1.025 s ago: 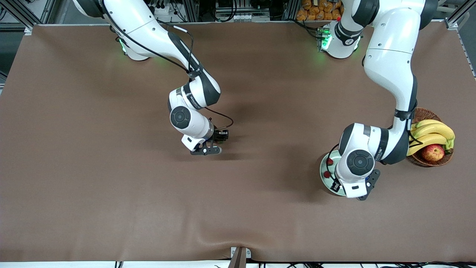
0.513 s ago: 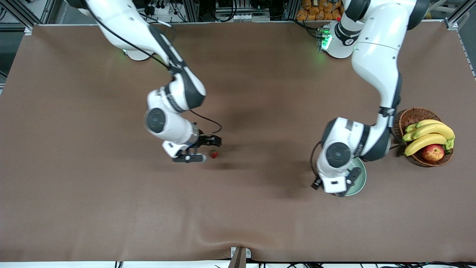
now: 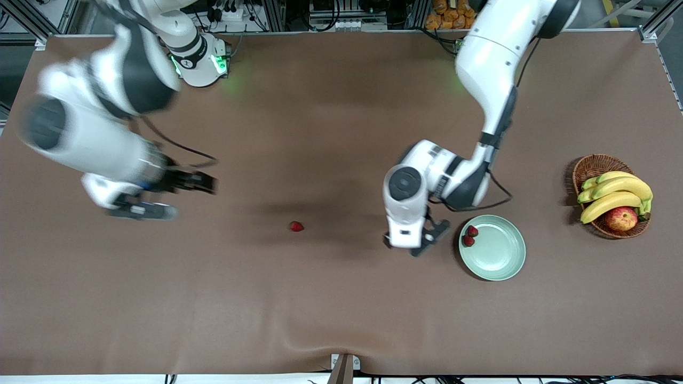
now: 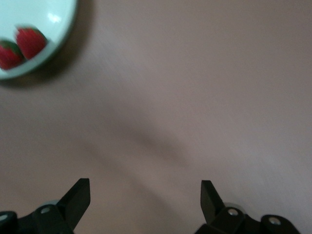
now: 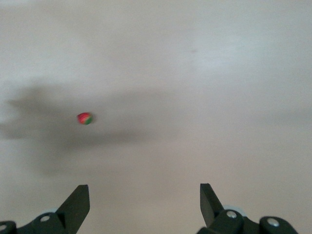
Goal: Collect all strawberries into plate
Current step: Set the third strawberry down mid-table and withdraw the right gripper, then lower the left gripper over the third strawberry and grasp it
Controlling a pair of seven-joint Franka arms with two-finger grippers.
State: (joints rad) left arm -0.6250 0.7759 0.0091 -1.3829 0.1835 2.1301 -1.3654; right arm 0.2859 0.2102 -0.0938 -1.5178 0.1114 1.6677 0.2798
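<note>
No readable text, labels, brands, numbers or signs anywhere

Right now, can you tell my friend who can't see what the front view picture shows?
Two strawberries lie in a mint-green plate, and a third strawberry lies alone on the brown table. The left end effector hangs open beside the plate; the right end effector is open toward its own end.

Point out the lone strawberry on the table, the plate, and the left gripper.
lone strawberry (image 3: 296, 226), front view, middle of the berry.
plate (image 3: 499, 253), front view, bare middle of the dish.
left gripper (image 4: 145, 195), left wrist view, midway between its open fingertips.
</note>
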